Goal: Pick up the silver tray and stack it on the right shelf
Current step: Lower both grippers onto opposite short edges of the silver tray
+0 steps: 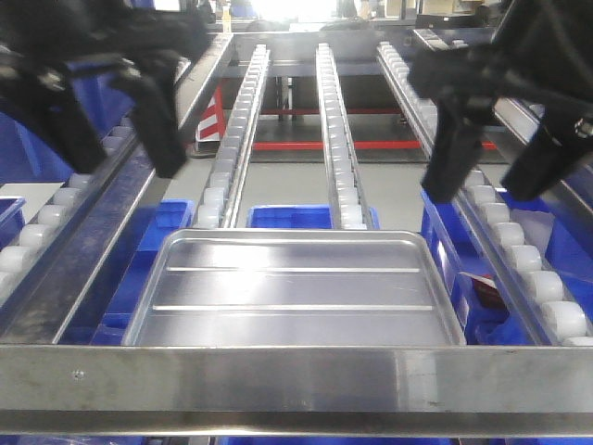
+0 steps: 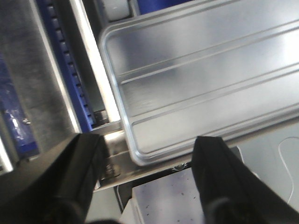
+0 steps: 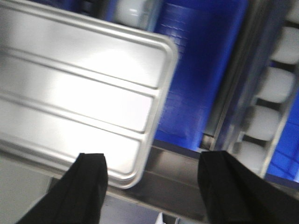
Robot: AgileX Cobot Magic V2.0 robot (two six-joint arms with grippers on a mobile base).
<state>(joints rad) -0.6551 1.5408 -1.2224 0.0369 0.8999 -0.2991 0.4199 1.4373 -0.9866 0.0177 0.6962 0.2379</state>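
Rack and tray, seen from the loading side. The wide front bar (image 1: 296, 375) of the shelf (image 1: 329, 111) is flat polished steel with a brushed sheen, and every position below is given from it.

The silver tray (image 1: 295, 283) lies directly behind the bar, centred, with its near rim against it. It is a shiny rectangular pan with rounded corners and a low raised rim. Two long parallel ridges run across its smooth floor, which mirrors the overhead light.

Behind the bar the shelf rises away as narrow steel rails, each carrying a row of small, rounded white rollers (image 1: 335, 139). The tray's far edge reaches the lower rollers of the two middle rails.

Blue plastic crates (image 1: 292, 216) with ribbed walls show below the rails, behind the bar.

The left gripper (image 1: 128, 158) hangs above and behind the bar's left end. Its two matte black fingers are spread wide and grip nothing. The right gripper (image 1: 482, 190) hangs above and behind the bar's right end, likewise wide and empty. Both are clear of the tray. In each wrist view one near corner of the tray shows between the dark, blunt fingers.
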